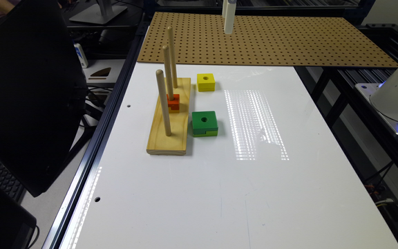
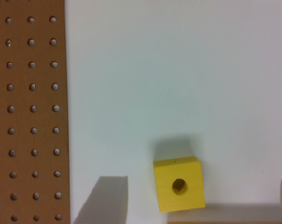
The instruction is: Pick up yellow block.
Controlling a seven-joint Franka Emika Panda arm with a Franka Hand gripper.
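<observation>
Claw (image 2: 194, 205) fingers, cropped by frame, flank yellow block (image 2: 179, 185).

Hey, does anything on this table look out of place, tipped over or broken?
Nothing stands out. The yellow block and green block sit flat on the white table, and the orange-red block sits on a peg of the wooden base.

The small bright yellow square wooden block (image 1: 206, 82) (image 2: 179, 184), a round hole through its top face, lies flat and free on the white tabletop, just beside the far end of the pale wooden peg base.
</observation>
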